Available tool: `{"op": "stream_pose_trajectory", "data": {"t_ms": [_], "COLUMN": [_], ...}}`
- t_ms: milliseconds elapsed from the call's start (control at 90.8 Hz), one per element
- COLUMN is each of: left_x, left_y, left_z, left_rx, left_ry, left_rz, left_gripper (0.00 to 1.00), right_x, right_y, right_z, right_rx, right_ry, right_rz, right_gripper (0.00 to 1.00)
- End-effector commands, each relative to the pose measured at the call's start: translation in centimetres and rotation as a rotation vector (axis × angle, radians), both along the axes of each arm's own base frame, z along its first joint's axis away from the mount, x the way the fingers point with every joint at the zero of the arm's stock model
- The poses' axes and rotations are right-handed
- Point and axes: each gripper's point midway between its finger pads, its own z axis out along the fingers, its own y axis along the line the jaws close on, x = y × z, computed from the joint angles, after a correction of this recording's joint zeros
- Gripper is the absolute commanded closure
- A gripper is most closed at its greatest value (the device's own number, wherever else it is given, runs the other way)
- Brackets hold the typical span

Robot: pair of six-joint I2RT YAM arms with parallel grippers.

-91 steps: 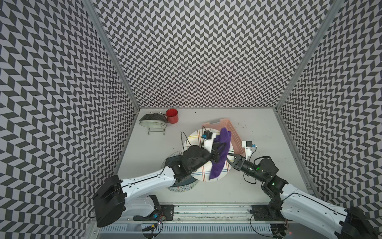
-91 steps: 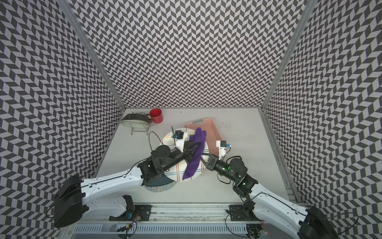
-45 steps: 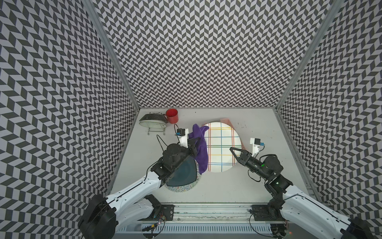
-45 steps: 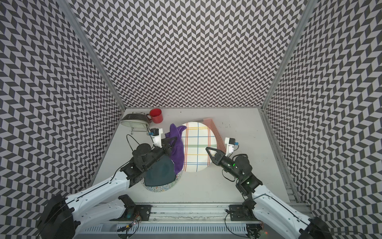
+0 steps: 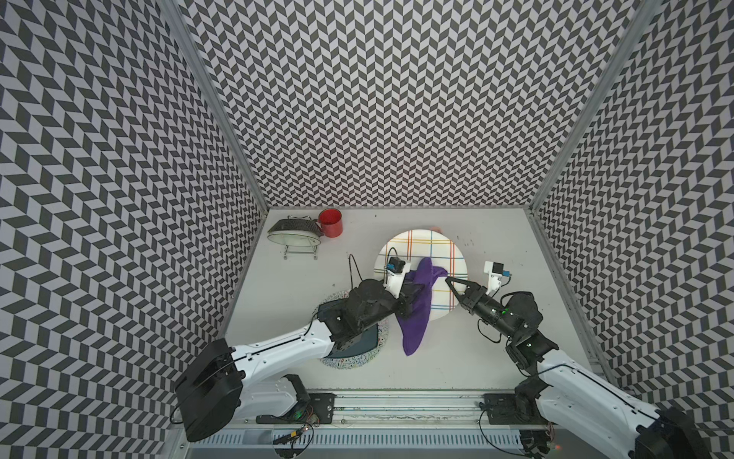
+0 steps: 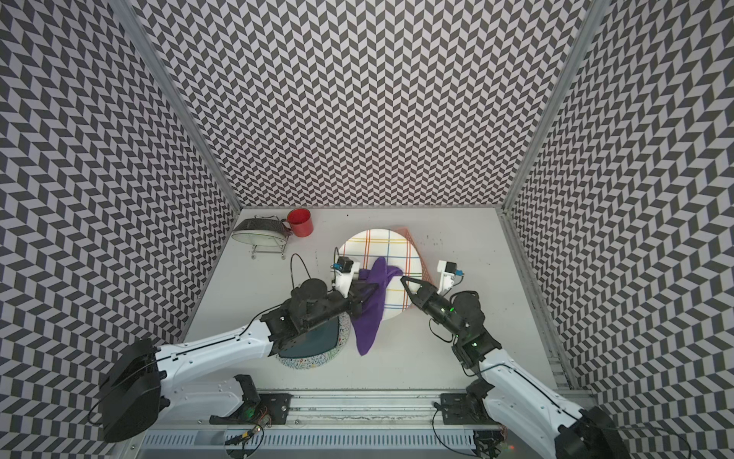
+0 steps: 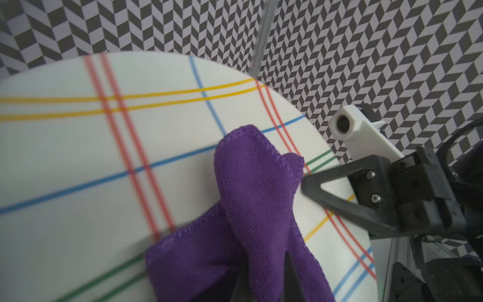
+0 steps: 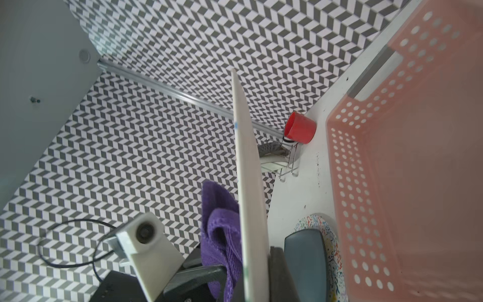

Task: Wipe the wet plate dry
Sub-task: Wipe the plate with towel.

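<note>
The right gripper (image 5: 452, 287) pinches the raised plate (image 5: 421, 248) by its rim; the left gripper (image 5: 410, 295), clamped on the purple cloth (image 5: 416, 318), presses its face. Hard pressure may lever the plate loose.

The plate (image 5: 421, 250) is over the counter (image 5: 476, 357); the cloth (image 5: 416, 318) lies across it, mug (image 5: 330, 222) at its ten o'clock, basket (image 8: 347, 183) behind.

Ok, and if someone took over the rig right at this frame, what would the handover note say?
Right claw: shut on the rim of the striped plate, holding it raised and tilted.
Left claw: shut on the purple cloth, pressed to the plate's face, tail hanging below.
Done: both grasped, cloth on plate.
To do: wipe the whole face; dryness cannot be judged here.
</note>
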Motion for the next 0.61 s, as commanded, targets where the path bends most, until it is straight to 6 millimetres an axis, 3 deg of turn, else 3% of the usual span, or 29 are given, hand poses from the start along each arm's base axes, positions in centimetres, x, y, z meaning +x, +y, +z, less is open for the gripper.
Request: {"op": "stream_pose_trajectory", "data": {"t_ms": [0, 165, 342, 386, 595], "left_x": [0.9, -1.0, -6.0, -7.1, -9.1], "left_y": [5.2, 10.5, 11.5, 11.7, 11.2], "left_z": [-2.6, 6.1, 14.1, 15.6, 18.8], "left_rx": [-0.11, -0.68, -1.015, -1.088, -1.196], "left_ry": [0.196, 0.178, 0.152, 0.152, 0.19], "left_rz": [0.067, -0.124, -0.468, -0.546, -0.668], "left_gripper": [1.0, 1.0, 1.0, 1.0, 1.0], "right_x": [-4.3, -6.1, -6.9, -6.8, -6.5], "right_y": [-2.4, -3.4, -1.0, -0.3, 1.6], "right_z": [13.4, 14.0, 13.4, 12.9, 11.0], "right_rx": [0.294, 0.371, 0.315, 0.315, 0.323], "right_ry": [-0.401, -0.443, -0.444, -0.428, -0.392], "right_rz": [0.07, 0.102, 0.235, 0.257, 0.299], "right_gripper": [1.0, 1.0, 1.0, 1.0, 1.0]}}
